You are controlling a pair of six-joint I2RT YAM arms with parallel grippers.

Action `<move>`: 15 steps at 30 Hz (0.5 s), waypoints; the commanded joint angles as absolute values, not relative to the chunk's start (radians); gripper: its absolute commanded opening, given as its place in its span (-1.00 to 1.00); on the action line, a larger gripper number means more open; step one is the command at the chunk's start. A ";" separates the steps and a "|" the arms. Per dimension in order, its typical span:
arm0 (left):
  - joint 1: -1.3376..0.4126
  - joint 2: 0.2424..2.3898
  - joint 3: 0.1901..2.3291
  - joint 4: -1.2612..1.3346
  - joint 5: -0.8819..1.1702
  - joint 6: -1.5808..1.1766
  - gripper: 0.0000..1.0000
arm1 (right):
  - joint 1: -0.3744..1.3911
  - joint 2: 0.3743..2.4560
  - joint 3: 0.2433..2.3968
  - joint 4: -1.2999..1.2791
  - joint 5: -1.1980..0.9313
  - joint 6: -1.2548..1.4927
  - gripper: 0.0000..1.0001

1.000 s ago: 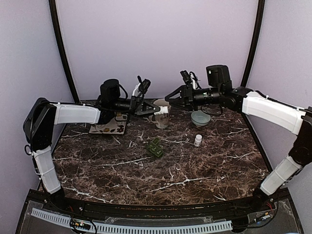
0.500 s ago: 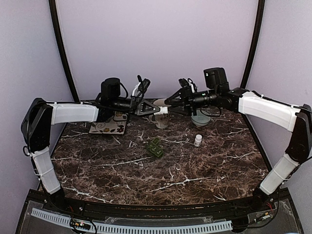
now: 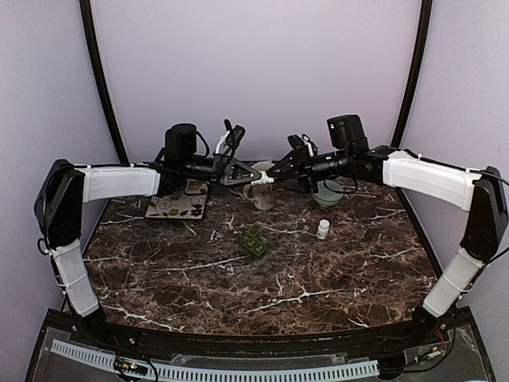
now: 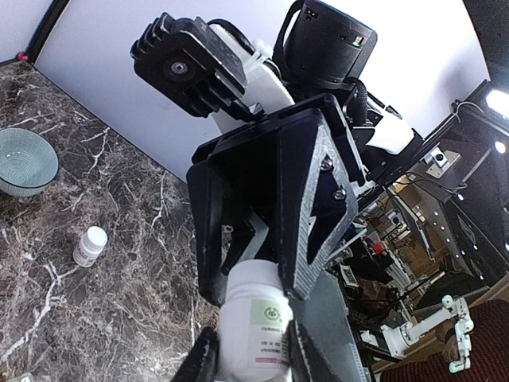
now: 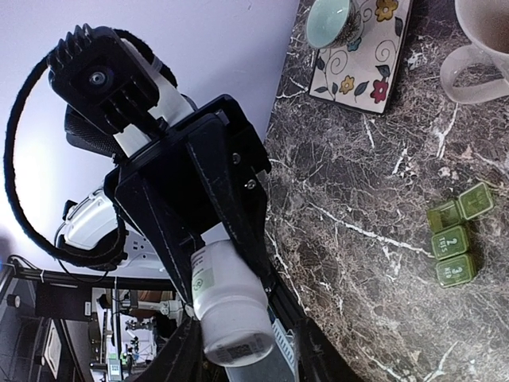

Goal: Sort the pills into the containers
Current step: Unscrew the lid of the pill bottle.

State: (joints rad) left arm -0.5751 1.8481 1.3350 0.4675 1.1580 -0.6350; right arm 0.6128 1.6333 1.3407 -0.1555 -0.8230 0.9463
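Over the dark marble counter's far edge, the left gripper clamps a white plastic pill bottle pointing crosswise into the right gripper, whose hold I cannot judge.

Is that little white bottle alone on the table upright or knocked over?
Upright: the small white bottle stands on its base on the marble table, cap uppermost, near the bowl.

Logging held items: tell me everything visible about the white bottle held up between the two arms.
The white bottle looks like opaque plastic: a cylinder with a green-and-white label and small print. It lies roughly level in mid-air. The left gripper has its jaws clamped on one end; the right gripper flanks the other, contact unclear.
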 commanded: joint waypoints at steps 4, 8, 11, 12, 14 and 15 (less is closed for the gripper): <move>-0.577 1.818 1.367 0.466 1.164 -0.610 -0.93 | 0.609 1.652 1.367 -0.110 -0.861 0.953 -0.49; -0.577 1.821 1.369 0.473 1.166 -0.618 -0.93 | 0.608 1.657 1.370 -0.096 -0.873 0.953 -0.75; -0.577 1.822 1.369 0.490 1.173 -0.637 -0.93 | 0.609 1.659 1.383 -0.112 -0.877 0.908 -0.98; -0.577 1.822 1.370 0.500 1.177 -0.648 -0.93 | 0.609 1.656 1.386 -0.113 -0.875 0.880 -1.00; -0.577 1.826 1.369 0.533 1.194 -0.691 -0.93 | 0.609 1.643 1.389 -0.123 -0.868 0.792 -1.00; -0.577 1.830 1.372 0.556 1.207 -0.718 -0.93 | 0.609 1.639 1.396 -0.136 -0.861 0.746 -1.00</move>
State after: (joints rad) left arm -0.5732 1.8481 1.3384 0.4702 1.1610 -0.6464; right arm 0.6102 1.6451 1.3533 -0.1356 -0.8642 0.9058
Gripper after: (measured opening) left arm 0.258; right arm 0.199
